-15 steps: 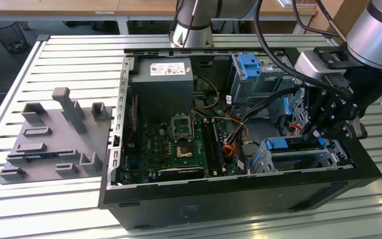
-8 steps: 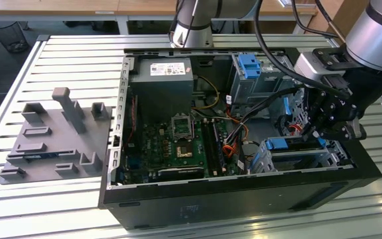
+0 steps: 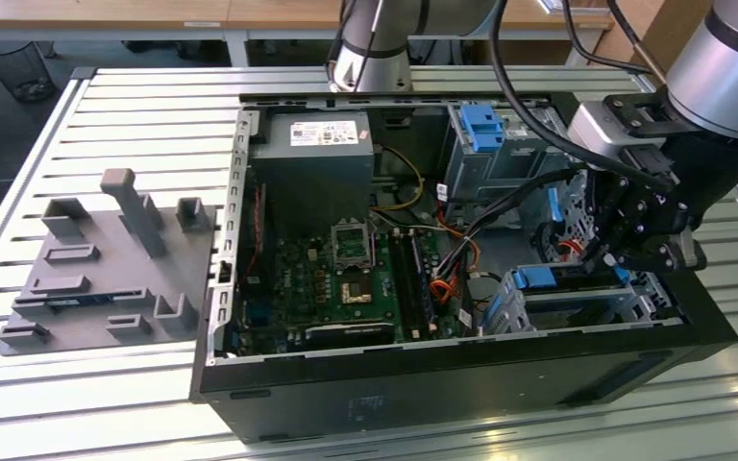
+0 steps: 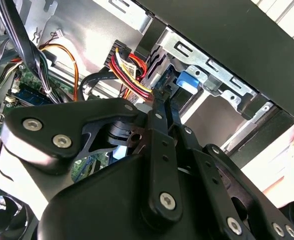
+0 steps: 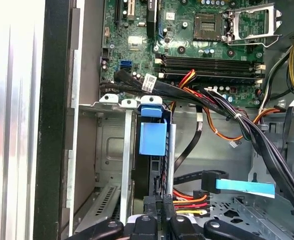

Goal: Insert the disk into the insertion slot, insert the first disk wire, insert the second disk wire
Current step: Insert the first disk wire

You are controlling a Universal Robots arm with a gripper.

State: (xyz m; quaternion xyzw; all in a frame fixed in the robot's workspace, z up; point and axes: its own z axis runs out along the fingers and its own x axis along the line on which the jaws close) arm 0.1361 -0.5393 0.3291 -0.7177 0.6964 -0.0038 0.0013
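Fingers [image 5: 152,209] drawn nearly together, tips at the disk [image 5: 152,139], seated edge-on in the insertion slot [image 5: 110,145] directly ahead.

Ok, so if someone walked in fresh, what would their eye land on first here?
The open computer case on the slatted table, its motherboard bare, with the robot arm reaching into the corner at the exterior view's right. There the gripper is close by the disk, whose bright blue carrier sits in the insertion slot beside red, yellow and orange wires. A grey fixture block lies at the exterior view's left.
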